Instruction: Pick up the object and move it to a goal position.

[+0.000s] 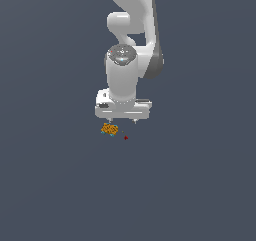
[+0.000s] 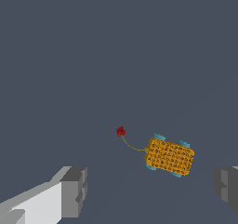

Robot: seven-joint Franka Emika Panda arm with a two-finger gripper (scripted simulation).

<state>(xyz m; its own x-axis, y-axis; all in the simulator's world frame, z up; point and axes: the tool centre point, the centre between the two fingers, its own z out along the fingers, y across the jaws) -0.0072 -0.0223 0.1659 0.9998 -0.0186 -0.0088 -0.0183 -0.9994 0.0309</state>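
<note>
The gripper (image 2: 148, 190) hangs with its jaws spread wide and nothing between them, above the orange toy vehicle (image 2: 169, 156), which trails a thin pull string with a tiny red end. A good grasp likely means centring over the toy, squaring the fingers (image 2: 74, 190) across its narrow sides, then descending straight. The surface (image 1: 200, 185) is plain, flat dark grey-blue, with no walls visible.

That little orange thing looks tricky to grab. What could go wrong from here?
The orange toy vehicle sits askew and off-centre between the open gripper fingers, so one finger might nudge it aside on closing. It has teal wheels, so it could roll. The red dot is the end of its thin pull string.
</note>
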